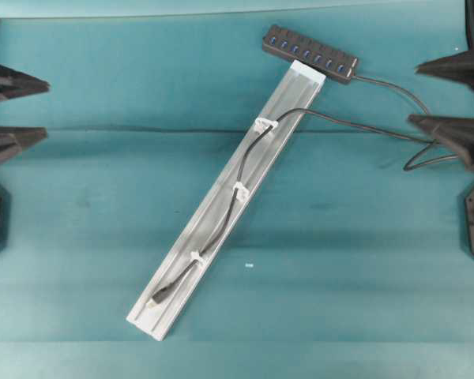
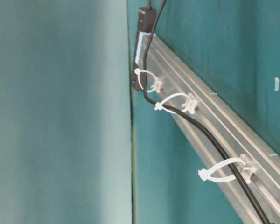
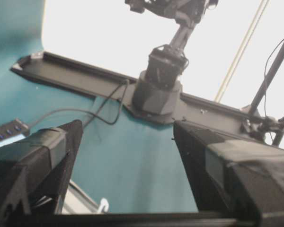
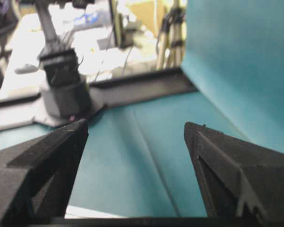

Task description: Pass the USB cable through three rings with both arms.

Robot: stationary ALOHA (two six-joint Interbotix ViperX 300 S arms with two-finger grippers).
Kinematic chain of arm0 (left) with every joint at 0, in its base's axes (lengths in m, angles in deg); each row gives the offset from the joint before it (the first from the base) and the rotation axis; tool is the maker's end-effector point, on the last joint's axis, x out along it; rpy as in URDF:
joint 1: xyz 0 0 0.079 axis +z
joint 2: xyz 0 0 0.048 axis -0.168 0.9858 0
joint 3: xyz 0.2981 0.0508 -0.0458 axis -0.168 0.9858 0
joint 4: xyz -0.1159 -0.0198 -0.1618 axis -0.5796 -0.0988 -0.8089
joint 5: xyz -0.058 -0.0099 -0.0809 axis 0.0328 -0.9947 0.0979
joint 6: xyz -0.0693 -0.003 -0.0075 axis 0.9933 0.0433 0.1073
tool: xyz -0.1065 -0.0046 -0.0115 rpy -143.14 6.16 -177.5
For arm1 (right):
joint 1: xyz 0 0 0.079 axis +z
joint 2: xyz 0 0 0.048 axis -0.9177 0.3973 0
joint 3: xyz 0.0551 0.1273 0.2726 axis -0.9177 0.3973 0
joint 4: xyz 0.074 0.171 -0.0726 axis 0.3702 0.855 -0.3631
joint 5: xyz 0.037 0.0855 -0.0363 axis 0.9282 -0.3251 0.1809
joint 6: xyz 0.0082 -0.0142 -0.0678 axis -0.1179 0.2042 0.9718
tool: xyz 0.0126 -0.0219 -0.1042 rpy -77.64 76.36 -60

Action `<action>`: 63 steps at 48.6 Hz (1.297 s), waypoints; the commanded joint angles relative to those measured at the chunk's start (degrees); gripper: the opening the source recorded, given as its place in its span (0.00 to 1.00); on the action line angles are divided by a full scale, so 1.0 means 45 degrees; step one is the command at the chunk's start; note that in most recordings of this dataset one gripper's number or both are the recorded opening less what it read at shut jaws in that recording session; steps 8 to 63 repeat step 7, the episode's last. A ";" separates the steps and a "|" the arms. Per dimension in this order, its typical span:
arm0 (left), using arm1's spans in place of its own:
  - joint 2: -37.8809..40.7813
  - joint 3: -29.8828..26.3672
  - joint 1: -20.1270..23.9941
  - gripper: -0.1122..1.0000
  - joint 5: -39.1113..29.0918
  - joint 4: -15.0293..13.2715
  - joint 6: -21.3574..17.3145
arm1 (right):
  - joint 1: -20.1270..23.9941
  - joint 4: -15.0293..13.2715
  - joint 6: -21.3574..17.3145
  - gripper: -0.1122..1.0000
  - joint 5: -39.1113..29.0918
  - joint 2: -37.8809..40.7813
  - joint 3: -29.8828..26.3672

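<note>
— Both pincers are gaping wide and holding nothing. Left gripper (image 1: 33, 109) sits at the left edge of the table (image 1: 340, 260), right gripper (image 1: 426, 96) at the right edge, their tips pointing inward at each other.

— Where's the cable from there?

— Between them, well apart from the left pincer. The cable (image 1: 238, 170) lies along the rail (image 1: 221, 237), which runs on a slant across the middle of the table. From the right pincer it's much closer: the cord passes just under its lower finger (image 1: 450, 130) and loops there beside it. I can't tell whether it touches.

— And the rings?

— Three white rings along the rail. The top ring (image 1: 265, 124) is the one nearest the right pincer, the middle ring (image 1: 240, 189) sits about halfway between the two pincers, and the bottom ring (image 1: 196, 257) is lower down, toward the left pincer's side. The cable runs through all three; the table-level view shows the cord inside each loop.

— The plug?

— The plug (image 1: 159, 294) rests on the rail past the bottom ring, near the rail's lower end, far from both pincers.

— Anything else out there?

— A black hub (image 1: 310, 53) lies across the rail's top end, and a second cord (image 1: 395, 85) leads from it toward the right pincer.
</note>
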 commanded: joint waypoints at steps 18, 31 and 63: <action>0.0117 -0.0098 0.0000 0.88 -0.0254 0.0078 -0.0430 | -0.0039 0.0020 -0.0508 0.88 -0.0234 -0.0254 -0.0078; 0.0117 -0.0098 0.0000 0.88 -0.0254 0.0078 -0.0430 | -0.0039 0.0020 -0.0508 0.88 -0.0234 -0.0254 -0.0078; 0.0117 -0.0098 0.0000 0.88 -0.0254 0.0078 -0.0430 | -0.0039 0.0020 -0.0508 0.88 -0.0234 -0.0254 -0.0078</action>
